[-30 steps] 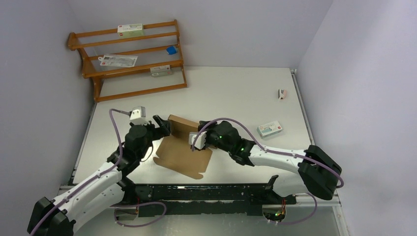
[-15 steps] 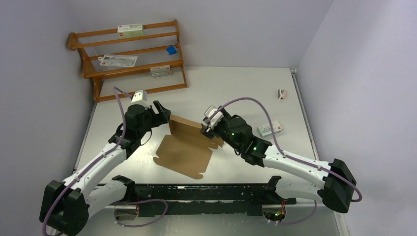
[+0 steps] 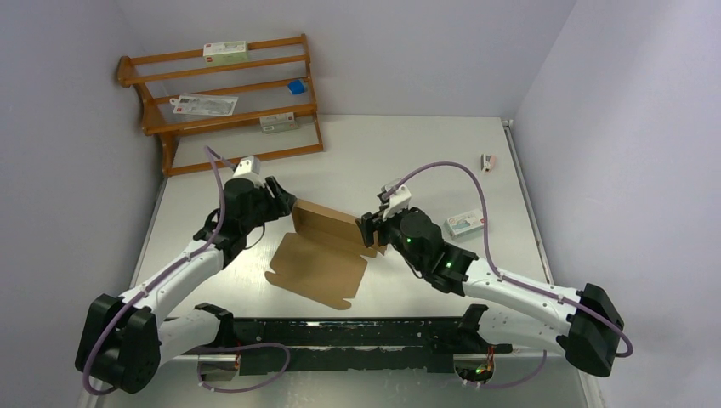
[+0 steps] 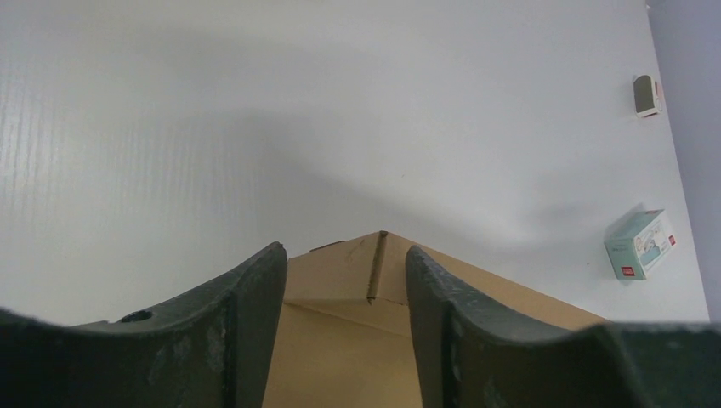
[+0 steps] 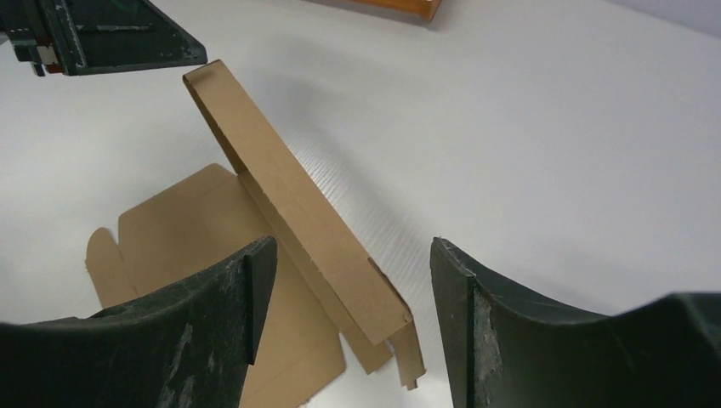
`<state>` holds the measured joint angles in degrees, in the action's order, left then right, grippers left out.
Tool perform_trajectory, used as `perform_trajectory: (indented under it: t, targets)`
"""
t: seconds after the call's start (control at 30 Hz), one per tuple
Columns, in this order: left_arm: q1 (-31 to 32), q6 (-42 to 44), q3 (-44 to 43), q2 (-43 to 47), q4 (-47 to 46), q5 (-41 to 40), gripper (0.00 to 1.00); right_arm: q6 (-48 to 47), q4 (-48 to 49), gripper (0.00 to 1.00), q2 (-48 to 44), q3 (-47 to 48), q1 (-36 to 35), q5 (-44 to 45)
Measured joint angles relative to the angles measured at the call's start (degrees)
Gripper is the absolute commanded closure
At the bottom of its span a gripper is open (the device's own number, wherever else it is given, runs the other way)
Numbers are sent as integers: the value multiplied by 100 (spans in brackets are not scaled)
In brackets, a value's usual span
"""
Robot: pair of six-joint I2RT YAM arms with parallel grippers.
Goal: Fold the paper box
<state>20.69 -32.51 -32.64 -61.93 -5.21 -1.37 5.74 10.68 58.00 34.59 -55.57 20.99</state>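
Jaws apart, paper box [image 3: 316,265] between them, its right corner hidden

Left arm [image 3: 170,279] angles forward and inward from its base, wrist raised. Left gripper [image 3: 282,201] points right, fingers parted. Right arm [image 3: 510,285] stretches forward-left, forearm low, wrist lifted. Right gripper [image 3: 369,231] points left, fingers spread wide. The two grippers face each other, apart, neither touching the other.

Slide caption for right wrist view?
Open right gripper poised at the end of the raised wall of the paper box; its other panel lies flat.
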Motion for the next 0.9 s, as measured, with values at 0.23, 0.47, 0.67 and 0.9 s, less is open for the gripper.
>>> perform_trajectory:
  t: [0.23, 0.47, 0.67, 0.9]
  targets:
    - [-74, -98, 140, -223, -372, 111, 58, 496, -87, 36, 168, -22, 0, -109]
    - [-74, -181, 280, -258, -734, 306, 63, 1185, -734, 37, 417, 280, 0, -39]
    - [-85, -212, 389, -192, -846, 382, 64, 1884, -1453, 41, 424, 656, 0, 85]
    - [-105, -282, 525, -28, -861, 404, 64, 2441, -1810, 47, 470, 686, 0, 129]
